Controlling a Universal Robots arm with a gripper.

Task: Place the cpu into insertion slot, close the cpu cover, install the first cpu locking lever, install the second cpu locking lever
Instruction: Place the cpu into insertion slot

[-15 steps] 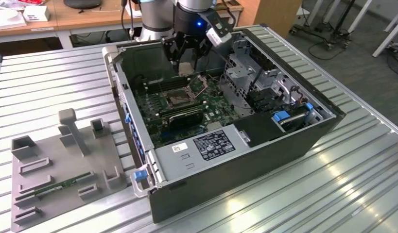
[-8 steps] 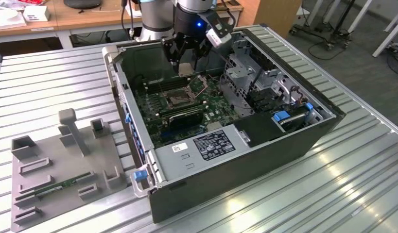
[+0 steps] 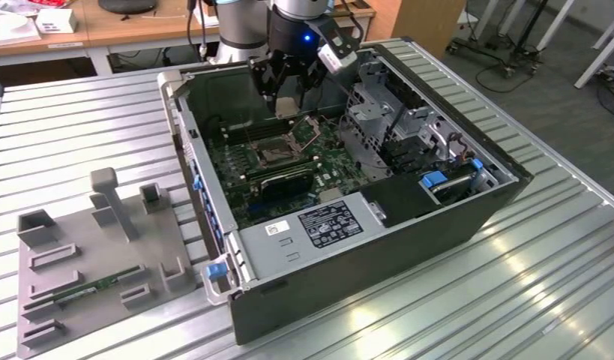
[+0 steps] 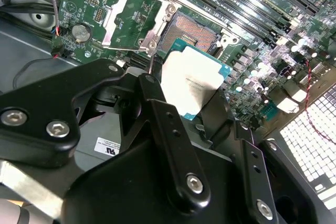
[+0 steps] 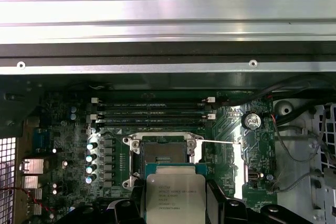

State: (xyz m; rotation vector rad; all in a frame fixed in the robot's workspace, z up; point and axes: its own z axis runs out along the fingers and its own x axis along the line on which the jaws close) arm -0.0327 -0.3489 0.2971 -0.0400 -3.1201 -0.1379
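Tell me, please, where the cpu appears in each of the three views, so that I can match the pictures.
Exterior view: the cpu is a small pale piece at the tips of the gripper.
Second wrist view: the cpu is held just short of the open socket.
First wrist view: the cpu sits right beside the socket.
Shared landmark: the socket, on the board in the exterior view too.

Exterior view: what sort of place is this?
Probably a robotics lab or workshop: an open black desktop computer case lies on a ribbed silvery metal bench, beside a grey moulded parts fixture, with wooden desks in the background.
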